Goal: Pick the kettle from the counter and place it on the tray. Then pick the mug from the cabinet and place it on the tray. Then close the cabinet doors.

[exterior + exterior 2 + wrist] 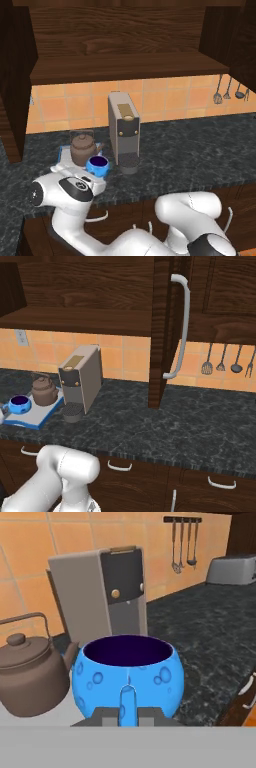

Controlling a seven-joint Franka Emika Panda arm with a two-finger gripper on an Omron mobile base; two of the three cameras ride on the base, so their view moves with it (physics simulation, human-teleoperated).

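Note:
The bright blue mug fills the middle of the hand view, its handle between my two finger tips. My gripper is shut on that handle. From the left base view the mug is over the front right part of the blue-rimmed tray, close beside the brown kettle. I cannot tell whether the mug rests on the tray or hangs just above it. The kettle stands upright on the tray, behind the mug. The cabinet above is open, its right door swung out.
A boxy grey coffee machine stands on the dark counter just right of the tray. Utensils hang on the orange tiled wall. A toaster sits far along the counter. The left door hangs open above the tray's left side.

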